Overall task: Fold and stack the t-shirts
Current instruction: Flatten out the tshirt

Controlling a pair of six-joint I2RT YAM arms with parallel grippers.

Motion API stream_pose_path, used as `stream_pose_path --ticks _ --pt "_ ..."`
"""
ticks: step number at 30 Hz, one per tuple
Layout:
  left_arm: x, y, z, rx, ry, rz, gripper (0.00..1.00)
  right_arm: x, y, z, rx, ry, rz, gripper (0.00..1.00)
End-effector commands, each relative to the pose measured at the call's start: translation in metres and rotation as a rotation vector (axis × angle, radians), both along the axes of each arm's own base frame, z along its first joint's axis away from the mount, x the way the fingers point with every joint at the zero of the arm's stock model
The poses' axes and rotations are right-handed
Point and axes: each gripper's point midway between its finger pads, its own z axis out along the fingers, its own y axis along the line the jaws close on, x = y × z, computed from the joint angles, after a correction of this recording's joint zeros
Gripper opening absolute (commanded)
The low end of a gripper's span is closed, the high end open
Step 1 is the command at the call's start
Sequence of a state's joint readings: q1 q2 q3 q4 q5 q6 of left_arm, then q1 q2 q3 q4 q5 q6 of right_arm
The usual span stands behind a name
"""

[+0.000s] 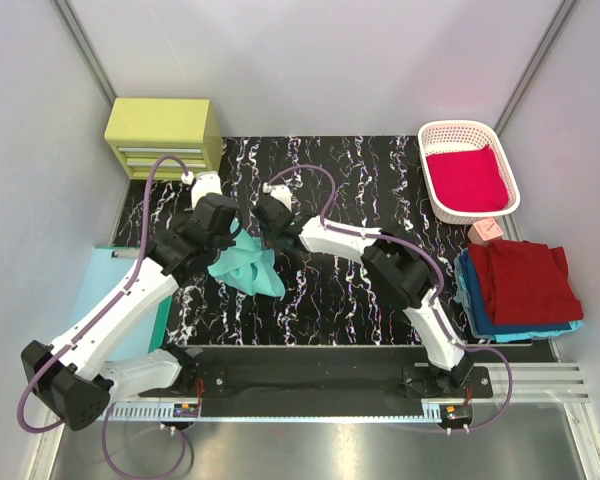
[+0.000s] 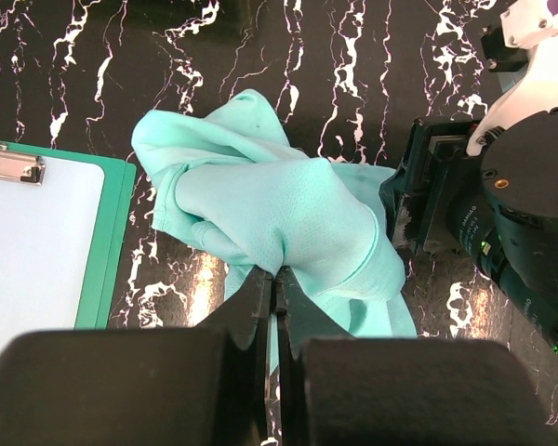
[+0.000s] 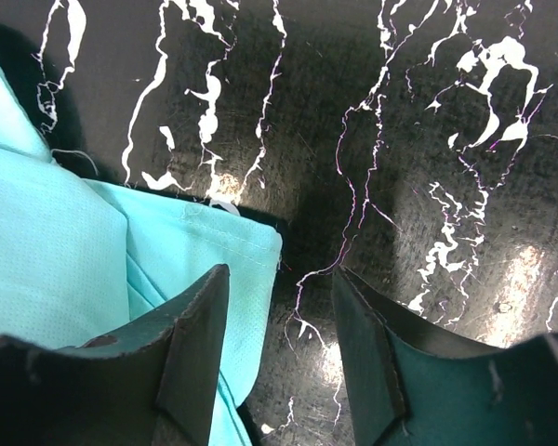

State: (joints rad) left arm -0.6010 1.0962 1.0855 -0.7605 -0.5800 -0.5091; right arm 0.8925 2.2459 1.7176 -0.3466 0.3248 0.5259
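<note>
The left gripper point(image 2: 277, 283) has its fingers pinched tight on a fold of the crumpled mint-teal cloth t-shirt point(image 2: 279, 200), bunched left of the middle of the black white-veined table surface point(image 3: 428, 139), near the green-rimmed pale clipboard point(image 2: 37, 242) at its left edge. The right gripper point(image 3: 281, 321) has its fingers parted over a hemmed corner of that shirt — gripping nothing. By the right edge a dark red t-shirt point(image 1: 523, 280) lies on a blue t-shirt point(image 1: 467, 295), and a crimson t-shirt point(image 1: 467, 177) fills the white plastic lattice basket point(image 1: 458, 126) at the far right corner.
</note>
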Motion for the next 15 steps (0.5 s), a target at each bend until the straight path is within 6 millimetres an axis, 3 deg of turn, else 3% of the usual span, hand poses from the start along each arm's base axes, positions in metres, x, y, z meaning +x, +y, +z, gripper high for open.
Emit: stream_pose_path --ticks 1,9,15 --pt "0.007 -0.004 0.008 -0.031 -0.040 0.001 0.00 0.004 -0.005 -0.009 -0.014 0.004 -0.023 0.54" --pt "0.005 -0.003 0.007 -0.030 -0.038 0.001 0.00 0.000 -0.005 -0.020 -0.023 0.031 -0.002 0.43" --pt "0.006 -0.004 0.008 -0.032 -0.039 0.000 0.00 -0.002 -0.008 -0.021 -0.027 0.033 -0.005 0.19"
